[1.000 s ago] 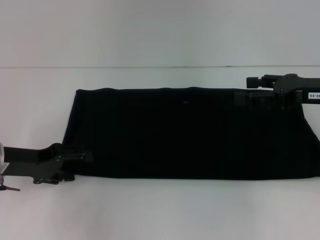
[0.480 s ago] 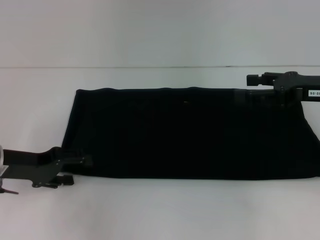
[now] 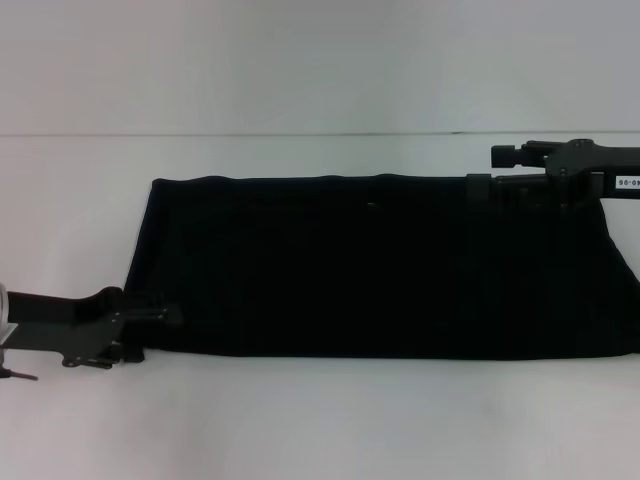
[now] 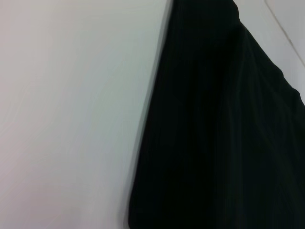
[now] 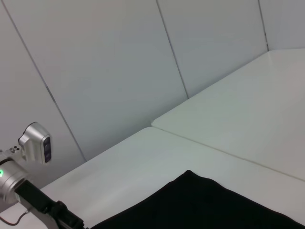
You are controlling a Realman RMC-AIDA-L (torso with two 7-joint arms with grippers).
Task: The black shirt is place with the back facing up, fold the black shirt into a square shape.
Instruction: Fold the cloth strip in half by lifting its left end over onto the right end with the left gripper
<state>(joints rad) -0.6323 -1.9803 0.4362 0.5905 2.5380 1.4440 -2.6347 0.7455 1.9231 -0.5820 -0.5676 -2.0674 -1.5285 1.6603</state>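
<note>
The black shirt (image 3: 380,265) lies flat as a long wide band across the white table (image 3: 320,420). My left gripper (image 3: 150,318) sits low at its near left corner, touching the cloth's edge. Over the far right edge of the shirt hovers my right gripper (image 3: 500,168), its arm reaching in from the right. The left wrist view shows the black shirt (image 4: 224,133) filling one side, with its edge running along bare table (image 4: 71,109). In the right wrist view a corner of the black shirt (image 5: 214,205) lies on the table, and the left arm (image 5: 28,191) shows farther off.
A wall of pale panels (image 5: 119,62) stands behind the table. The table's far edge (image 3: 320,134) runs across the head view. White tabletop lies in front of the shirt and to its left.
The right gripper has stayed almost in place over the shirt's far edge. The left gripper has shifted a little to the left at the near corner. The shirt lies as before.
</note>
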